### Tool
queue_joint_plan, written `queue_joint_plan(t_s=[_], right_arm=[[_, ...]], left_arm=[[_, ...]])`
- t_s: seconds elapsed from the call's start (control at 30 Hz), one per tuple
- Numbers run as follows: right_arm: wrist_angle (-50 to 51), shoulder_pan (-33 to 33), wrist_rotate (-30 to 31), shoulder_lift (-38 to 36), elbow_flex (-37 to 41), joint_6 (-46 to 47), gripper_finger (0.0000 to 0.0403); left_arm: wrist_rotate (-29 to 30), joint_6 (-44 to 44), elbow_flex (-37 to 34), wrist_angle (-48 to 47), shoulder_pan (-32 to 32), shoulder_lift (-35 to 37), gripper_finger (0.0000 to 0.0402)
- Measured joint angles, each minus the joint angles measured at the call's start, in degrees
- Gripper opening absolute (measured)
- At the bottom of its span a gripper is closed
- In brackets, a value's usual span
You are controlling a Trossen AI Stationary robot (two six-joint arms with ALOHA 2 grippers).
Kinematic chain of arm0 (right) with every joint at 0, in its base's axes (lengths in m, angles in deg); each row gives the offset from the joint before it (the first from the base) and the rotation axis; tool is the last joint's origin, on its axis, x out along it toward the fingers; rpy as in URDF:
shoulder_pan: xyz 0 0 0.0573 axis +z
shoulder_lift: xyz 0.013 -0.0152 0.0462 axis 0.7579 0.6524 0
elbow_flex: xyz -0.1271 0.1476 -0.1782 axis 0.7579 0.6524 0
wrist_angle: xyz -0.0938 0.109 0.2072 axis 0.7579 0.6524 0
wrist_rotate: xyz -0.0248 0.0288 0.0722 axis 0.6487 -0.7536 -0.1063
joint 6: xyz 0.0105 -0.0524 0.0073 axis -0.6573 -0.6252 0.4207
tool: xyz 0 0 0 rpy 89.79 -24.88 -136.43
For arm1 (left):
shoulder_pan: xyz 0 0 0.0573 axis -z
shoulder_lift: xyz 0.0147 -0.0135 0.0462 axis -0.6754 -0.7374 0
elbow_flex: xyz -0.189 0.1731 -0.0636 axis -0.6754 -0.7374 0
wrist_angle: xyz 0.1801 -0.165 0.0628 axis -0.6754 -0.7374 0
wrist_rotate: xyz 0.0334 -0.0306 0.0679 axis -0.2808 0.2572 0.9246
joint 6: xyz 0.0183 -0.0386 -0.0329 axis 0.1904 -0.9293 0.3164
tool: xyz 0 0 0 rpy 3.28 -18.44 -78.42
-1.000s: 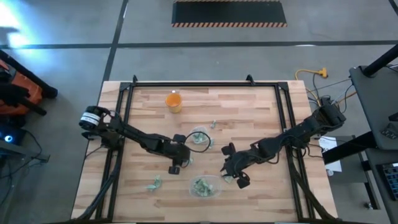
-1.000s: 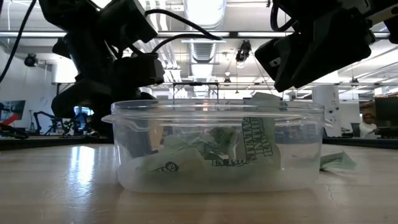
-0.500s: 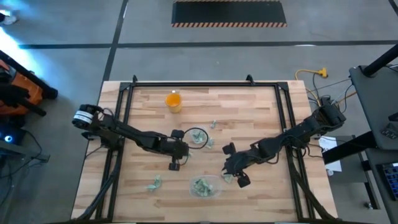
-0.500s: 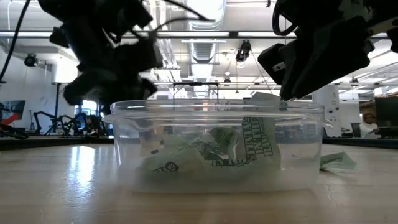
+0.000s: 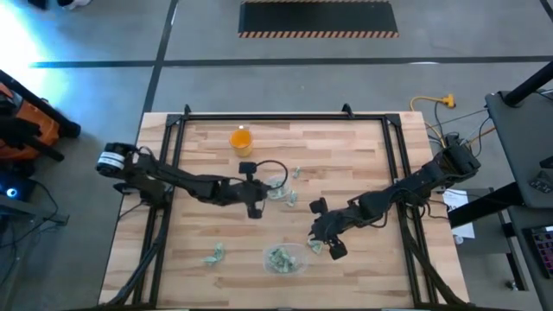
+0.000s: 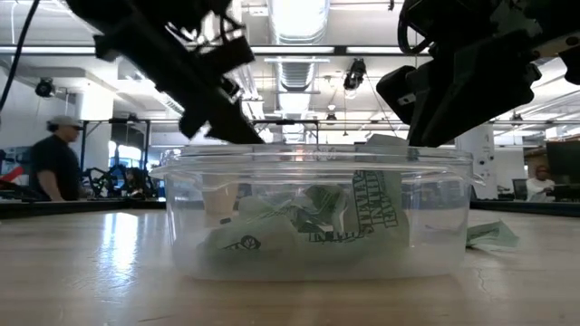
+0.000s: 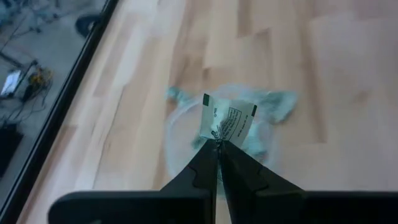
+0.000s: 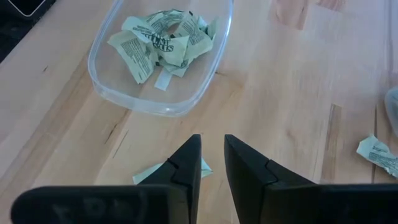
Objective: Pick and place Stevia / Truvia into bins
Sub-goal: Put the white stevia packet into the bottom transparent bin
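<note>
Mid-sort on the wooden table (image 5: 346,155): the rounded tub (image 5: 286,259), at 6 o'clock from the table's centre, already holds a heap of Stevia sachets, and the small round cup (image 5: 276,189) near the centre holds a few. Loose sachets remain, one (image 5: 214,254) at 8 o'clock, one (image 5: 295,172) just past the cup toward 12, and one (image 5: 316,248) beside the tub at 5 o'clock, so by this showing the job is well under way but unfinished.

The left gripper (image 7: 217,144) is clamped on a sachet (image 7: 229,119) poised over the cup, a detail only the left wrist view reveals. The right gripper (image 8: 212,163), jaws narrowed, hovers empty above a sachet (image 8: 155,172) on the wood. The low view alone shows the tub's fill depth and a person (image 6: 56,163) in the room behind.
</note>
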Motion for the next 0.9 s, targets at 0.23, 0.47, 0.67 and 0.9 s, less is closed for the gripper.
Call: queue_joint_plan(t_s=[0.23, 0.47, 0.67, 0.9], right_arm=[[-0.09, 0.0, -0.02, 0.0, 0.0, 0.15, 0.0059], [-0.02, 0.0, -0.02, 0.0, 0.0, 0.13, 0.0059], [-0.06, 0.0, -0.02, 0.0, 0.07, 0.09, 0.0059], [-0.06, 0.0, -0.02, 0.0, 0.11, 0.09, 0.0059]], left_arm=[[-1.73, -0.17, 0.05, 1.66, -4.44, -2.93, 0.0001], [-3.42, -0.2, 0.06, 2.67, -5.07, -3.81, 0.0001], [-3.85, 0.06, 0.04, 2.96, -5.16, -3.82, 0.0002], [-4.11, 2.78, 0.02, 5.63, -5.03, -4.77, 0.0052]])
